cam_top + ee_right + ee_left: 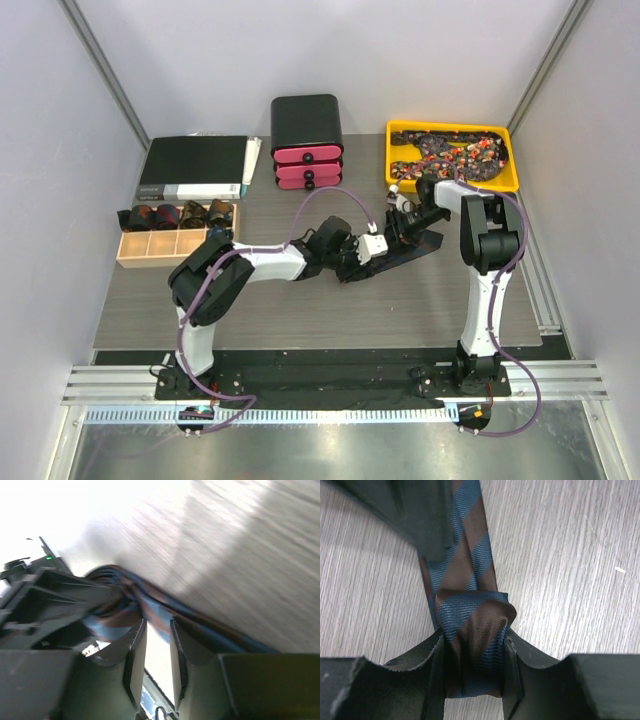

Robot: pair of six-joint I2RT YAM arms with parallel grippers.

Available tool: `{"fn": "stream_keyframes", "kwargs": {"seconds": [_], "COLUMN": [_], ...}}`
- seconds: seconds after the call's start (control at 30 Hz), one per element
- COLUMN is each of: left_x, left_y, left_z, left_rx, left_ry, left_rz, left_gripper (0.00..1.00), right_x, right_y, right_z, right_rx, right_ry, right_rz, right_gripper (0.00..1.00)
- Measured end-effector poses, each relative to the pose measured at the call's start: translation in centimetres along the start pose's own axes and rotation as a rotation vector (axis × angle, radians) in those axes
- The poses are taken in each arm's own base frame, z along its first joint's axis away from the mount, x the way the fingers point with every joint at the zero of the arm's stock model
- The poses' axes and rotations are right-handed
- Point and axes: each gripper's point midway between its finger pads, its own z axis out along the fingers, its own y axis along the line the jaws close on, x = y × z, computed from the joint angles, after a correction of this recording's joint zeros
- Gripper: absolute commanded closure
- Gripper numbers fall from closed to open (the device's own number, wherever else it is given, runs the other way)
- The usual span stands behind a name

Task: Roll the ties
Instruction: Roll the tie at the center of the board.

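Tie (pixel 475 615): blue and brown diagonal stripes, ribbed weave; one end wound in a small coil, the rest trailing over the table (pixel 570 555), just in front of the yellow tray (pixel 450 126). Handling, I judge: light, soft, slippery, coil apt to spring loose; grip across its sides. My left pincer (pixel 475 647) clamps the coil; my right pincer (pixel 157 625) stands narrowly parted at the trailing strip, empty
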Motion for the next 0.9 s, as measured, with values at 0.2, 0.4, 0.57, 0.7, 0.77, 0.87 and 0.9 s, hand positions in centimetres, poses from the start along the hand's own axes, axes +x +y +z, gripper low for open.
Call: {"fn": "stream_keyframes", "kwargs": {"seconds": [0.2, 0.4, 0.57, 0.7, 0.77, 0.87, 0.9], "left_x": [0.5, 1.1, 1.4, 1.5, 1.5, 1.5, 1.5], "left_y": [0.5, 0.1, 0.0, -0.1, -0.1, -0.1, -0.1], "left_z": [-0.7, -1.9, -2.1, -1.9, -1.7, -1.6, -1.5], "left_rx": [-0.016, -0.039, -0.034, -0.026, -0.029, -0.041, -0.047], "left_ry": [-0.009, -0.017, -0.002, 0.032, 0.047, 0.064, 0.070], "left_rz": [-0.072, -0.138, -0.121, -0.086, -0.073, -0.049, -0.042], "left_gripper": [1.00, 1.00, 1.00, 1.00, 1.00, 0.99, 0.98], "right_x": [1.0, 2.2, 2.4, 2.4, 2.3, 2.1, 2.1], "right_y": [-1.0, -0.6, -0.5, -0.1, 0.2, 0.8, 1.1], "right_z": [0.7, 1.2, 1.4, 1.4, 1.3, 1.1, 1.1], "right_rx": [0.019, 0.015, 0.018, -0.001, -0.022, -0.056, -0.069], "right_ry": [0.026, 0.062, 0.074, 0.071, 0.067, 0.057, 0.051], "right_rz": [0.038, 0.083, 0.089, 0.092, 0.097, 0.112, 0.115], "right_gripper": [0.72, 0.73, 0.72, 0.62, 0.57, 0.51, 0.50]}}
